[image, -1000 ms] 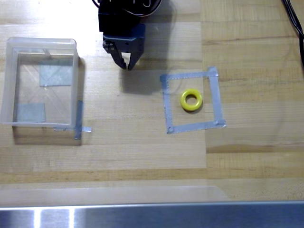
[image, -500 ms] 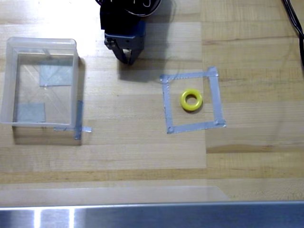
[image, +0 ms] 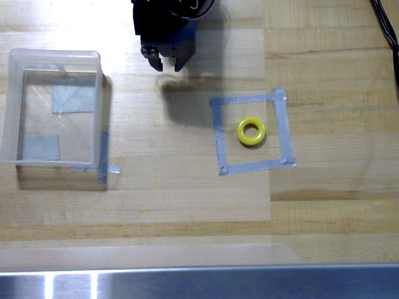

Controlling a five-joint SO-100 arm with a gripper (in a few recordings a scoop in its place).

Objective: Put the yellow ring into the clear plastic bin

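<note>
Along the bottom edge of the overhead view runs a metal strip (image: 199, 283), and above it the wooden table (image: 187, 199) spreads out bare. Further up, right of centre, the yellow ring (image: 250, 131) lies flat inside a square outline of grey tape (image: 283, 128), touching none of its sides. At the left of the frame sits the clear plastic bin (image: 7, 112), holding nothing, with grey tape patches showing through its base; it is well apart from the ring. Farthest up, at the top centre, my gripper (image: 167, 65) hangs with its two dark fingertips slightly parted and nothing between them, between bin and ring but close to neither. I judge the pick has not begun, so every risk lies ahead. The ring is low and flat: if I come down off-centre, one fingertip may land on its top and skid it away. Parted this little, my fingers may not straddle the rim. With a weak pinch the ring could fall on the long carry leftwards.
</note>
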